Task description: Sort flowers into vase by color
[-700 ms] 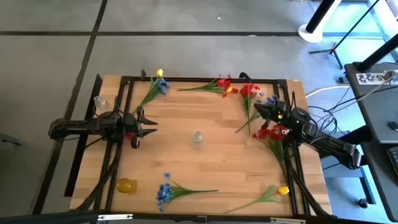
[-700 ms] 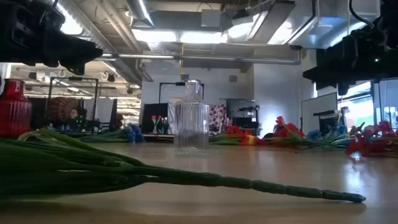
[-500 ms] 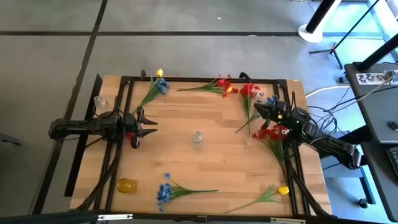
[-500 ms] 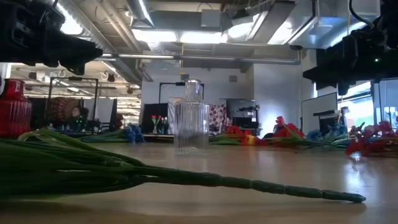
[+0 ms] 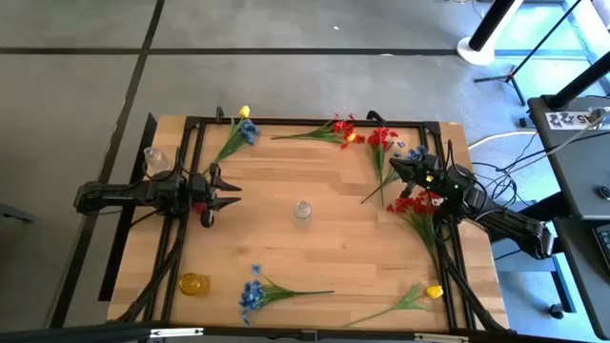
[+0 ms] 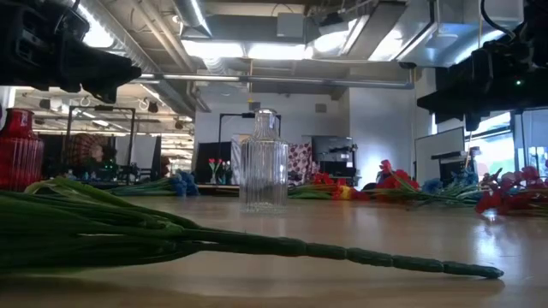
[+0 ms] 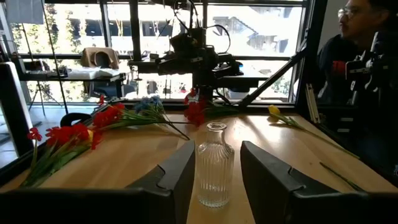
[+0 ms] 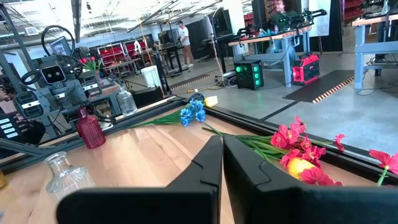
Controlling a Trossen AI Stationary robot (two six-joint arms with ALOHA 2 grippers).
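Note:
Flower sprays lie flat around the wooden table: a blue and yellow one (image 5: pixel 238 133) at the far left, red ones (image 5: pixel 329 131) (image 5: pixel 381 143) along the far edge, a red bunch (image 5: pixel 417 205) under the right arm, a blue one (image 5: pixel 259 291) and a yellow one (image 5: pixel 419 295) at the near edge. A clear ribbed glass vase (image 5: pixel 302 212) (image 7: pixel 214 165) stands upright mid-table. My left gripper (image 5: pixel 229 195) (image 7: pixel 217 149) hovers open left of it, pointing at it. My right gripper (image 5: pixel 396 168) (image 8: pixel 222 149) is shut, above the table beside the red sprays.
A red vase (image 8: pixel 90 130) stands by the left gripper, a yellow vase (image 5: pixel 193 283) at the near left corner, another clear vase (image 5: pixel 151 157) at the left edge. A long green stem (image 6: pixel 257 244) lies near the low camera. A person (image 7: pixel 360 56) sits beyond the table.

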